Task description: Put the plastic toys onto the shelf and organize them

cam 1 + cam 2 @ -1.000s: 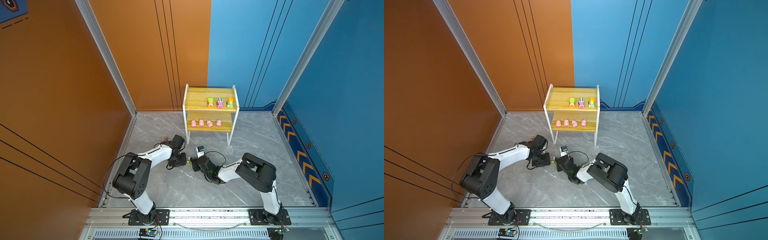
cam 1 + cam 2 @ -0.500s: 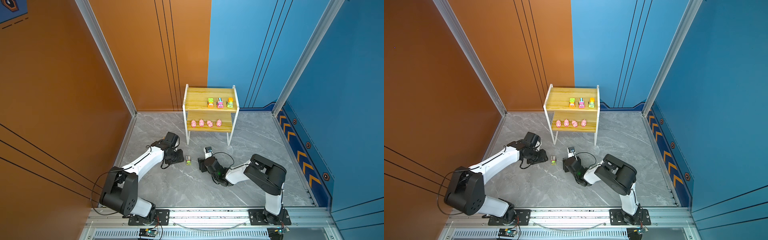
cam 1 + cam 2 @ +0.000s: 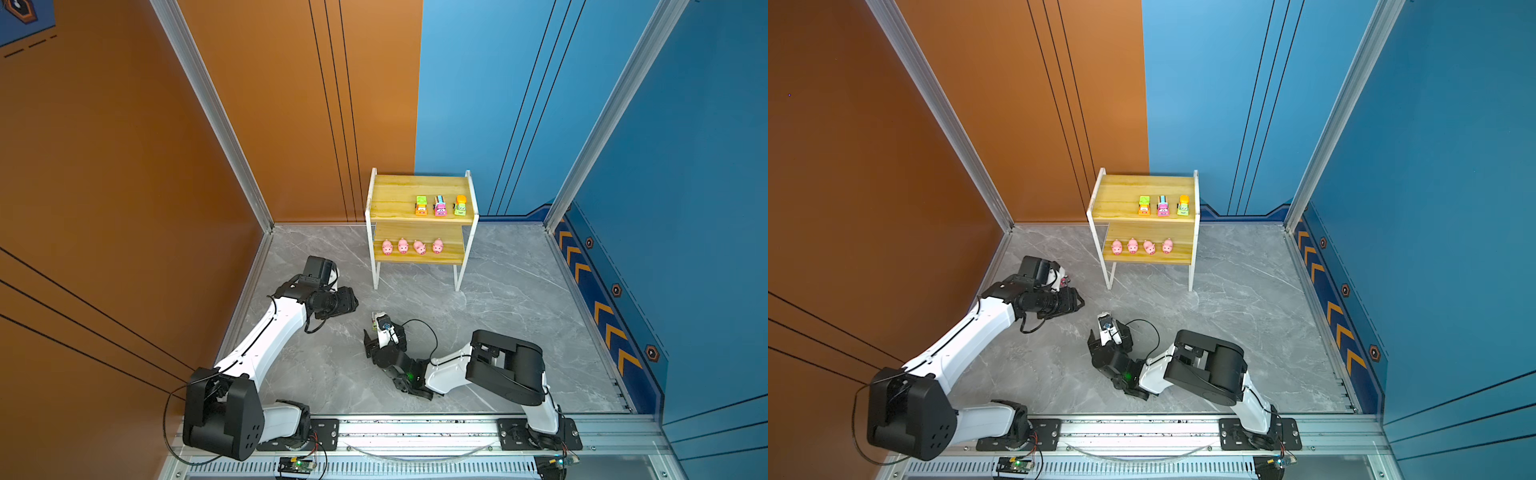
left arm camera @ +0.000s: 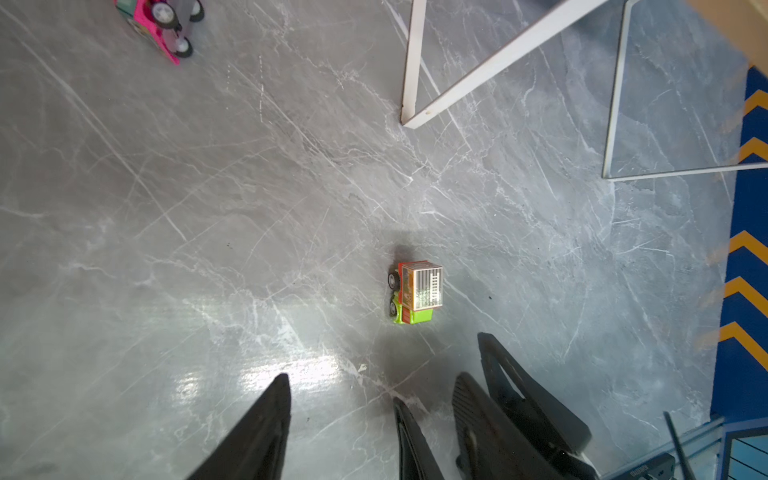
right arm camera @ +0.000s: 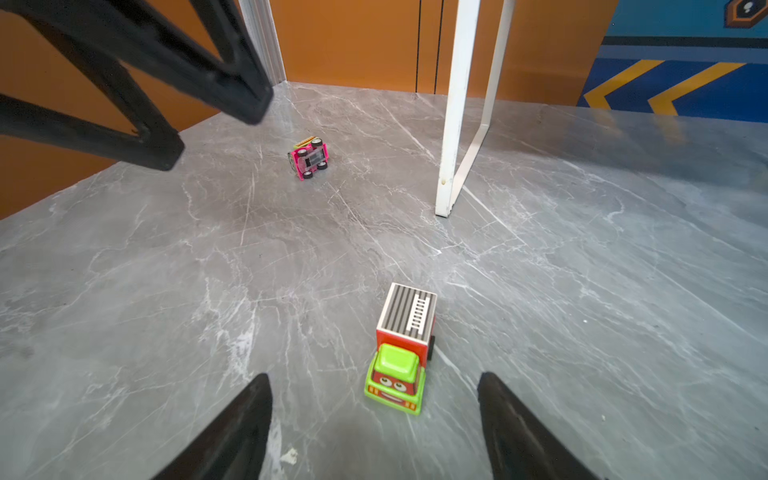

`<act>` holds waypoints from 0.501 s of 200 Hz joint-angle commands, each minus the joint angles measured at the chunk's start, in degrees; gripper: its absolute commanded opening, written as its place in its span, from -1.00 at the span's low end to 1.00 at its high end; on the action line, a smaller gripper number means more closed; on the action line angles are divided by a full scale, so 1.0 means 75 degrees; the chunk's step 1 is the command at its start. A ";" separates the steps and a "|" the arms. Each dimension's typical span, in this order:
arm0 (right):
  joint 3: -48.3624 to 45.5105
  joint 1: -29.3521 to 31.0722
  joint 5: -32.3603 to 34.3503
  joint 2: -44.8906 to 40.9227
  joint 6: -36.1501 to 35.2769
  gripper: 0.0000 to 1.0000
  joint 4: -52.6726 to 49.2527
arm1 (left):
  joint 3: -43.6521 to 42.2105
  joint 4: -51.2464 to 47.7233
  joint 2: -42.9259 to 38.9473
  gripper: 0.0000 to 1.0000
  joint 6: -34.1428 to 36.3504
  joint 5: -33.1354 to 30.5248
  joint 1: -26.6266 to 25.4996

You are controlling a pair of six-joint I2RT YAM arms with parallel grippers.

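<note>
The shelf (image 3: 390, 199) stands at the back wall. Three toy cars (image 3: 440, 205) line its upper board and four pink pigs (image 3: 403, 246) line its lower one, so most of the toys appear to be in place. Two are left on the grey marble surface (image 5: 166, 291).

The right gripper (image 5: 374, 375) is spread wide and empty. The green fire truck (image 5: 401, 349) stands upright between its fingers, untouched. The left gripper (image 4: 340, 388) is also parted and holds nothing. The pink car (image 5: 309, 158) lies on its side near the shelf's front leg.

A second ago the two grippers met over the truck. Since then both have widened, and the left arm has risen higher above the surface. The truck now sits free on the surface.
</note>
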 commanded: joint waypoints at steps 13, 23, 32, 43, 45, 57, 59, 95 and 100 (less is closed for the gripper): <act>0.0432 -0.0206 0.0236 0.0613 0.0256 0.54 -0.0168 | -0.0258 0.0215 -0.0345 0.28 -0.0103 0.0323 0.0035; 0.0537 -0.0258 0.0140 0.0759 0.0316 0.54 -0.0167 | -0.0270 0.0239 -0.0370 0.29 -0.0121 0.0330 0.0025; 0.0660 -0.0316 0.0144 0.0879 0.0414 0.52 -0.0290 | -0.0270 0.0237 -0.0380 0.29 -0.0122 0.0328 0.0019; 0.0751 -0.0396 0.0057 0.1014 0.0481 0.50 -0.0307 | -0.0267 0.0232 -0.0397 0.29 -0.0119 0.0338 0.0019; 0.0763 -0.0409 0.0053 0.1031 0.0493 0.49 -0.0298 | -0.0278 0.0240 -0.0398 0.29 -0.0115 0.0326 0.0025; 0.0855 -0.0462 0.0047 0.1148 0.0561 0.46 -0.0296 | -0.0280 0.0232 -0.0415 0.29 -0.0114 0.0315 0.0037; 0.0868 -0.0478 0.0036 0.1170 0.0557 0.45 -0.0296 | -0.0278 0.0236 -0.0417 0.28 -0.0111 0.0311 0.0033; 0.1168 -0.0675 -0.0108 0.1439 0.0626 0.26 -0.0372 | -0.0287 0.0259 -0.0384 0.29 -0.0122 0.0309 0.0039; 0.1200 -0.0693 -0.0157 0.1450 0.0604 0.21 -0.0356 | -0.0293 0.0258 -0.0386 0.29 -0.0119 0.0300 0.0031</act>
